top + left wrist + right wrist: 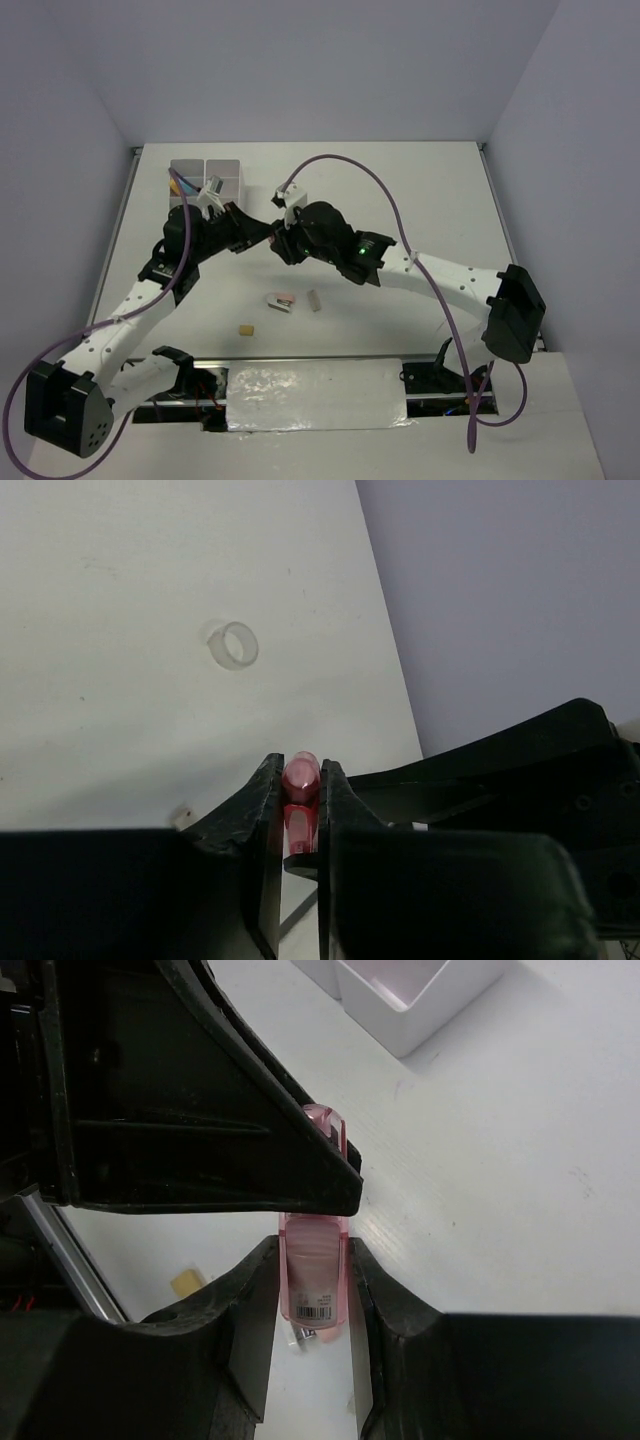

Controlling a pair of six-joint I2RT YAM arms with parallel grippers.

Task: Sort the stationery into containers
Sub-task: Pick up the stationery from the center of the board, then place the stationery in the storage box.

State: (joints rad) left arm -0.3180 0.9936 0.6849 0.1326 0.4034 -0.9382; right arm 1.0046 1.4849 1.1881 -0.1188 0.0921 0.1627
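- The pink highlighter (316, 1270) hangs above the tabletop (430, 190), between its middle and the far left corner. It is gripped twice: the right hand (312, 1260) pinches the barrel and the left hand (300, 772) is narrowed onto the cap end.
- If either arm pulls while both clamp, the cap may pop off or the pen may twist free.
- The left hold looks shallow, so once the right hand releases, the pen could swing or drop.
- The white box (225, 170) sits at the far left corner, and a tilted pen could catch its wall.

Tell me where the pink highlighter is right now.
The pink highlighter hangs above mid-table, right claw on its barrel, left claw on its tip, nearer and right of the white box in the top view.
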